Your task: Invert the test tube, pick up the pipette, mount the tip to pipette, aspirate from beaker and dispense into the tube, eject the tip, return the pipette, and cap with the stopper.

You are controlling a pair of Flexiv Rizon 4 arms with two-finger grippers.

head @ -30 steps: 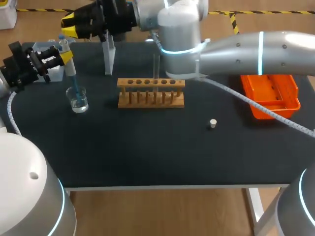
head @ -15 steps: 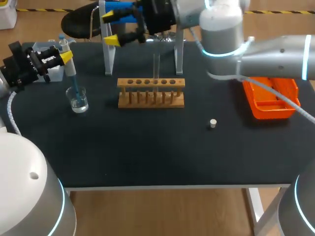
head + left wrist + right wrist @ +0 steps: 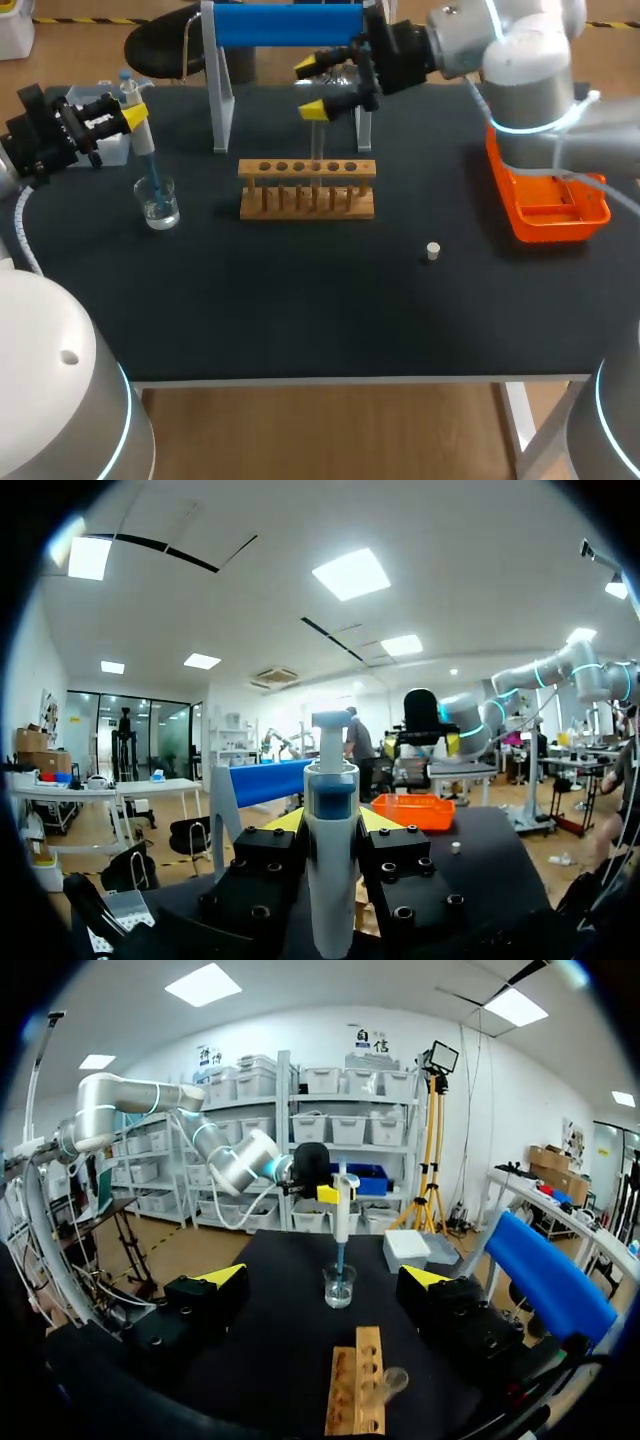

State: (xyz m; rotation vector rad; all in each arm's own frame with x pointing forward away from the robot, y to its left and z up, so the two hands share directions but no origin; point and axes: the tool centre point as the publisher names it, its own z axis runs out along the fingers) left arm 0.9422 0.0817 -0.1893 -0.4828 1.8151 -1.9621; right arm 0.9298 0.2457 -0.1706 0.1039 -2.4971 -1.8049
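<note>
Swinging rightward in the last second, the right hand (image 3: 313,88), fingers (image 3: 315,108) apart, now hangs just over the racked test tube (image 3: 318,142), probably to steady it, while the left hand (image 3: 128,112) stays clamped on the pipette (image 3: 143,145) dipped in the beaker (image 3: 158,203) below.

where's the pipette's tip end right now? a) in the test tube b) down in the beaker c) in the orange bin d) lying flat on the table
b: the pipette, held in the left gripper, slants down so that its blue tip ends inside the beaker; the right wrist view shows the same.
</note>
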